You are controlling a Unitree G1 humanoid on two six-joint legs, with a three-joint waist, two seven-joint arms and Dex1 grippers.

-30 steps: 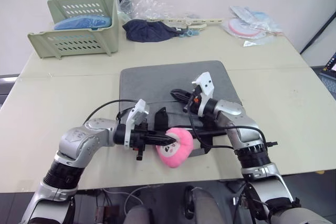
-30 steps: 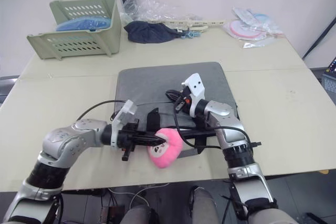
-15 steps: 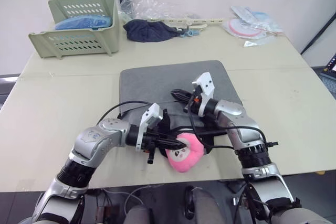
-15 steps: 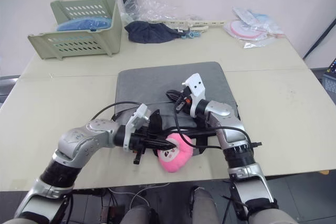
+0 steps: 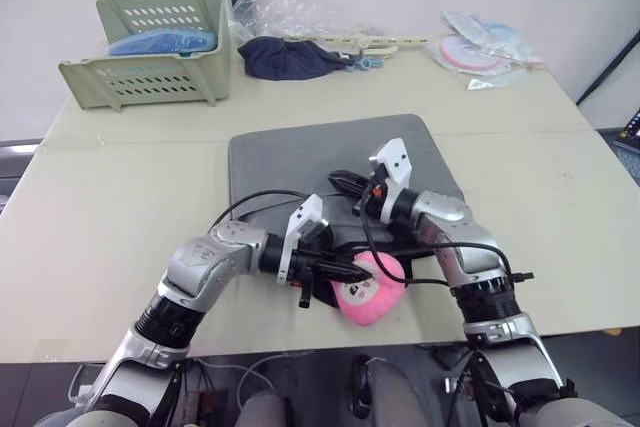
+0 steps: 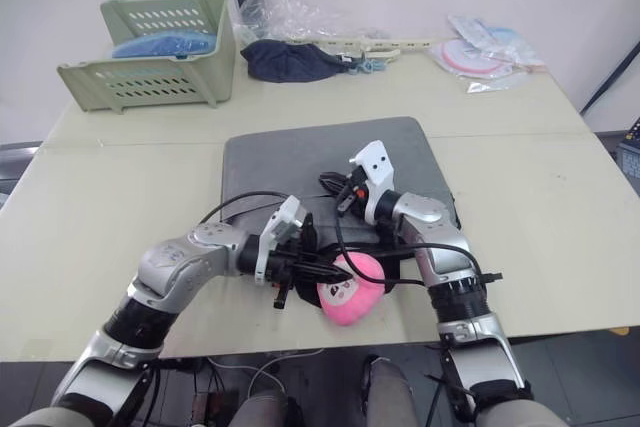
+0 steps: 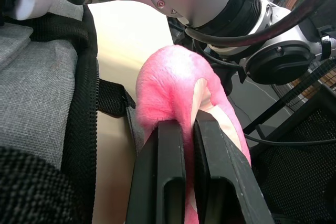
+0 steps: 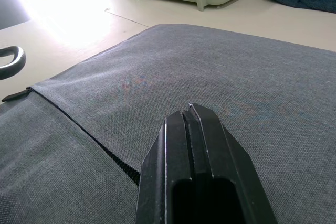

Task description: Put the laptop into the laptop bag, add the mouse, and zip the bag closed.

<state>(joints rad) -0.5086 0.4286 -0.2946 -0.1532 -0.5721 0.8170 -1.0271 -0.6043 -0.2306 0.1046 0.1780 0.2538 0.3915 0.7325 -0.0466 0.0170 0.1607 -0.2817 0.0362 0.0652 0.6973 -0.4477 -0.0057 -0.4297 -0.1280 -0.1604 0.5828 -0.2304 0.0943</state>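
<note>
Both arms are built from rounded, silver-grey metal shells, joined by black ribbed rings at the forearms. Small dark screws dot the silver casing of the right arm where it shows beyond the fluffy pink round plush in the left wrist view, with a round black cap just beside them. Thin black cables loop loosely from each forearm toward the wrist. A white angular plastic bracket sits on top of each wrist. The left gripper has two flat, matte black fingers with long recessed slots. The right gripper has the same black fingers, tapering to a blunt point.
</note>
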